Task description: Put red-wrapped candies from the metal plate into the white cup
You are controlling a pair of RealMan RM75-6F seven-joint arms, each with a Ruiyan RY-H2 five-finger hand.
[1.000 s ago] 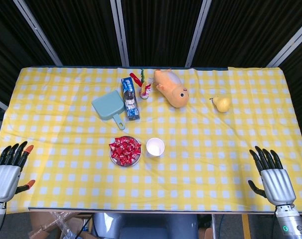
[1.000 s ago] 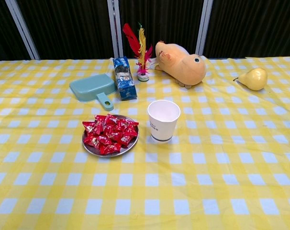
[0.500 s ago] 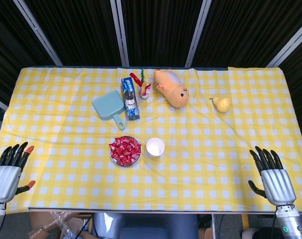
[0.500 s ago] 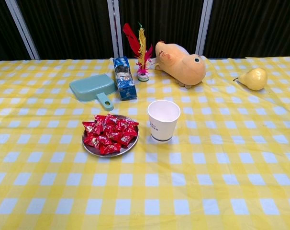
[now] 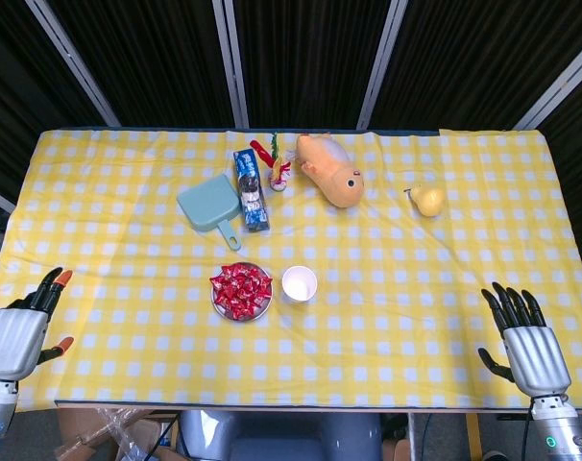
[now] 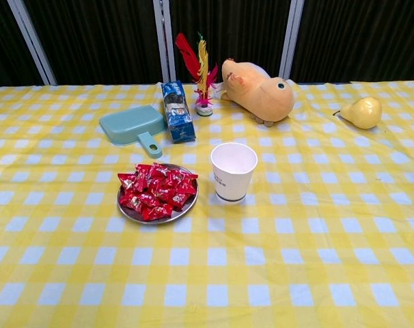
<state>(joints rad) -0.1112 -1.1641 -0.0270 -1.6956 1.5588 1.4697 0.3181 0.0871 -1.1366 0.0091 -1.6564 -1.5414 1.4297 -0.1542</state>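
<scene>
Red candies point(image 5: 240, 290) lie heaped on the metal plate point(image 5: 261, 310) near the middle of the table point(image 5: 416, 288) in the head view, with the white cup point(image 5: 299, 283) just beside it on the right, standing upright. The left hand point(image 5: 20, 328) and right hand point(image 5: 526, 343) sit at the near corners, well apart from the plate, both empty, the left with its outer fingers curled in, the right with fingers extended.

From the chest view neither hand shows. The candies point(image 6: 156, 190) fill the plate point(image 6: 131, 214) in a loose pile; the cup point(image 6: 233, 170) looks empty. Each candy is probably light, with a slick, crinkly wrapper that slides easily, so a pinch on one at the pile's top or edge should serve best.
</scene>
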